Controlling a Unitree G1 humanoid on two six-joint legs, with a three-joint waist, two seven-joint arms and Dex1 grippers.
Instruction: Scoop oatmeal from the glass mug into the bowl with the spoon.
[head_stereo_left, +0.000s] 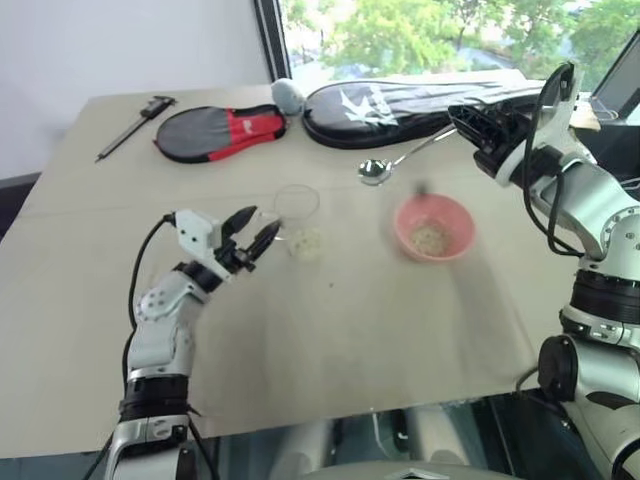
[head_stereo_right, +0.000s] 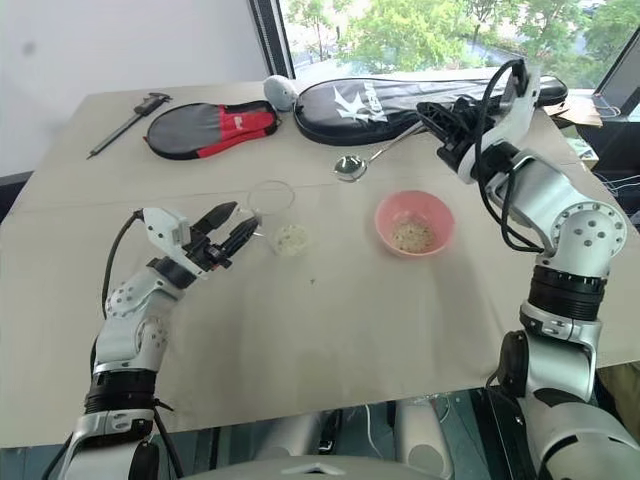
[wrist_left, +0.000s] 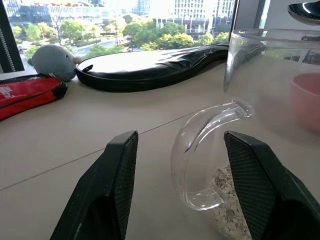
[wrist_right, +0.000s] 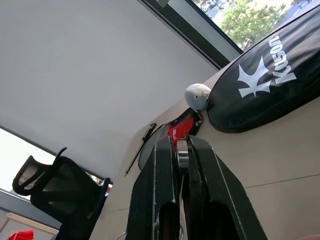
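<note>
The glass mug (wrist_left: 235, 135) is seen on the table (head_stereo_left: 330, 360), near its middle, its clear side handle turned toward the left gripper (wrist_left: 185, 190), whose two black fingers are spread apart and empty on either side of that handle. The handle's loop stands upright between the jaws, so a straight closing is judged to be what the next move calls for. Pale oatmeal (head_stereo_right: 291, 238) lies low in the mug. To the right of the mug, well apart, the pink bowl (head_stereo_left: 433, 227) is set, with some flakes already inside it. The spoon (head_stereo_left: 376, 171) is held by the right gripper (head_stereo_right: 430, 112), clamped shut on the end of its thin handle; its long axis runs down and to the left, the oval bowl of it hanging above the table between mug and bowl, on the far side. The left arm is the nearer one to the mug.
</note>
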